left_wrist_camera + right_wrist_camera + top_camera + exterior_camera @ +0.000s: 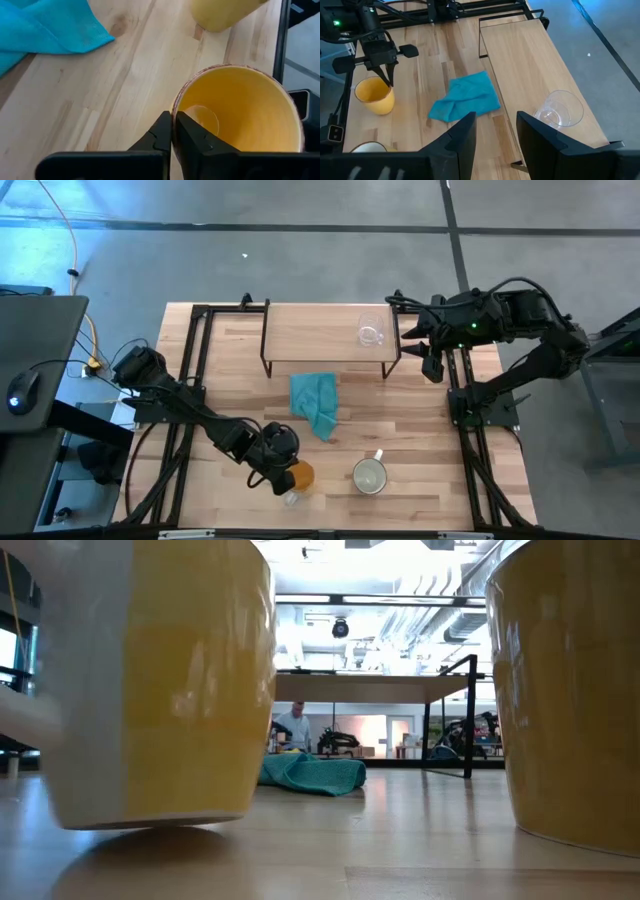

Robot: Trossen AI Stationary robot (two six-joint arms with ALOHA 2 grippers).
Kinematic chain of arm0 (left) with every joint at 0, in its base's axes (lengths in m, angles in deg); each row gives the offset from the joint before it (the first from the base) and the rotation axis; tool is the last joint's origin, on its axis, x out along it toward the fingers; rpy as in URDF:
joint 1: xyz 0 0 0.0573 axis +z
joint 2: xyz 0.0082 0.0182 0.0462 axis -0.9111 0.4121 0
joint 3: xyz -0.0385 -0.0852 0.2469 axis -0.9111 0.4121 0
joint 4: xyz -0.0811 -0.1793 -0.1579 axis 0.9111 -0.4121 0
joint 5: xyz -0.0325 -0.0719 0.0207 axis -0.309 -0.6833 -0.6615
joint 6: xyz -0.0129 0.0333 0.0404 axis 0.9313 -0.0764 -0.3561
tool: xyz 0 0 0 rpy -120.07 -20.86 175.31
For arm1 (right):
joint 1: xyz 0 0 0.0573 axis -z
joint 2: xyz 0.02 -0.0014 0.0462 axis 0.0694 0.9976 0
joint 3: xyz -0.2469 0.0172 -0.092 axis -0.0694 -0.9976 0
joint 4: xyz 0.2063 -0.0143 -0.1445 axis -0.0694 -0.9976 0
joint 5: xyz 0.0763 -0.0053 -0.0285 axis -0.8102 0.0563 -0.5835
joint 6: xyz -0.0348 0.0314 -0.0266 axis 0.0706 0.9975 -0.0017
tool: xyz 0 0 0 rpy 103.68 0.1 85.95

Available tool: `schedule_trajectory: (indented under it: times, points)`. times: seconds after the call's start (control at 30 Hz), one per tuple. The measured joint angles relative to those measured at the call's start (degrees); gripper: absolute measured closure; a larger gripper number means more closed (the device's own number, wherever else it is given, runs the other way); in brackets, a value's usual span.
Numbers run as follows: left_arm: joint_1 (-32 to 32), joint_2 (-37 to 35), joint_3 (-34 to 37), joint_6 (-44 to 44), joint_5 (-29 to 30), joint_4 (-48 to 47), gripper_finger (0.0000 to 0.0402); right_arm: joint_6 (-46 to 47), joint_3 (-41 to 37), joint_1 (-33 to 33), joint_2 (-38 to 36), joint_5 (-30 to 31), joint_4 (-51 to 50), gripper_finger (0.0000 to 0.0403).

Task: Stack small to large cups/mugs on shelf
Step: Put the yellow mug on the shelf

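1. In the high view the left gripper (283, 471) sits at the lower centre of the frame, right over the orange mug (299, 475), which is held just off the table (420, 430) near its front edge.
2. The left wrist view shows its two dark fingers (162, 134) pinched on the near rim of the orange mug (240, 115), one finger outside the wall and one inside, with only the rim's thickness between them.
3. The pale handled mug (369, 476) stands just to the right of the orange mug in the high view, at the lower centre-right, upright with its mouth open to the camera.
4. The small clear glass cup (371, 333) stands on the shelf (310, 330), towards the shelf's right end, in the upper centre of the high view.
5. The right gripper (428, 352) hovers beside the shelf's right end, at the upper right of the high view; in the right wrist view its jaws stand apart with nothing between them, and the glass cup (560, 110) shows just beyond them on the shelf (520, 55).
6. A teal cloth (316, 402) lies crumpled on the table below the shelf, at the centre of the high view, apart from both mugs.
7. In the low view two large mug walls fill the left and right sides of the frame, with the teal cloth (310, 775) and the shelf (370, 687) seen between them, and a person (293, 728) far off in the room.
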State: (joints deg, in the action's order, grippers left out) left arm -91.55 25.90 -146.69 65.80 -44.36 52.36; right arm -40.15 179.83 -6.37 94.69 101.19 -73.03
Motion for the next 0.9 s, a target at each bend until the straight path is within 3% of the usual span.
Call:
schedule_trajectory:
  times: [0.43, 0.9]
  points:
    - [0.61, -0.07, 0.0, 0.11, 3.56, -2.07, 0.04, -0.27, 0.0, 0.0, 0.0, 0.03, 0.0, 0.0269]
    - [6.33, -5.05, -2.18, -5.23, 4.16, -12.63, 0.0401, 1.31, 0.0, -0.02, -0.02, -0.65, -0.01, 0.0269]
